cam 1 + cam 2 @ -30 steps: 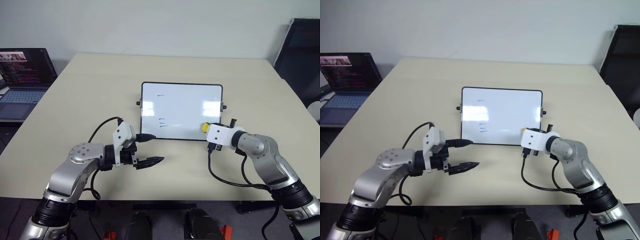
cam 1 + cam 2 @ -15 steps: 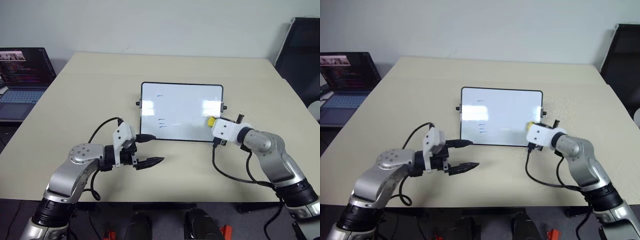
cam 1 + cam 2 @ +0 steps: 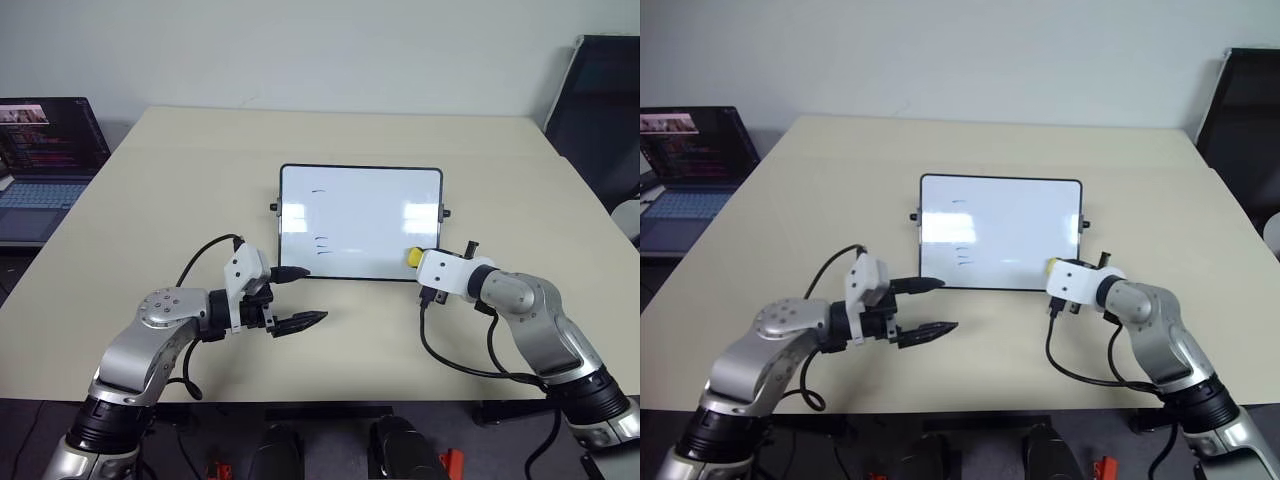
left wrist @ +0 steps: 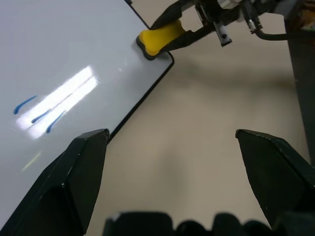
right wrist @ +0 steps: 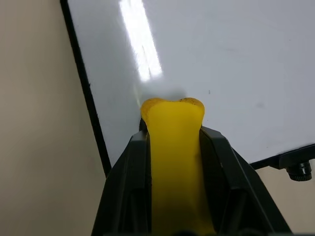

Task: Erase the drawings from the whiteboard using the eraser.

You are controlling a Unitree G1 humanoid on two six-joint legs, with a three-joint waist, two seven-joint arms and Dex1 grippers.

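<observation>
Near the front edge of the tabletop (image 3: 150,200), the left tool (image 3: 300,297) hovers with its two fingers spread apart and nothing between them, just short of the board's (image 3: 370,200) near left corner. Toward the front right, the right tool (image 3: 424,268) is clamped on the yellow eraser (image 3: 413,257), whose tip rests on the board at its near right corner, just inside the black frame. The board lies flat at the middle of the tabletop, with a small black knob on each side. Blue drawings (image 3: 321,242) sit on its left part: a cluster of short strokes toward the near edge and one short stroke (image 3: 318,190) toward the far edge. Its right part carries a bright glare. Beyond the tabletop's far left corner stands an open laptop (image 3: 45,165) with a lit screen. A dark panel (image 3: 598,110) stands past the far right corner.
</observation>
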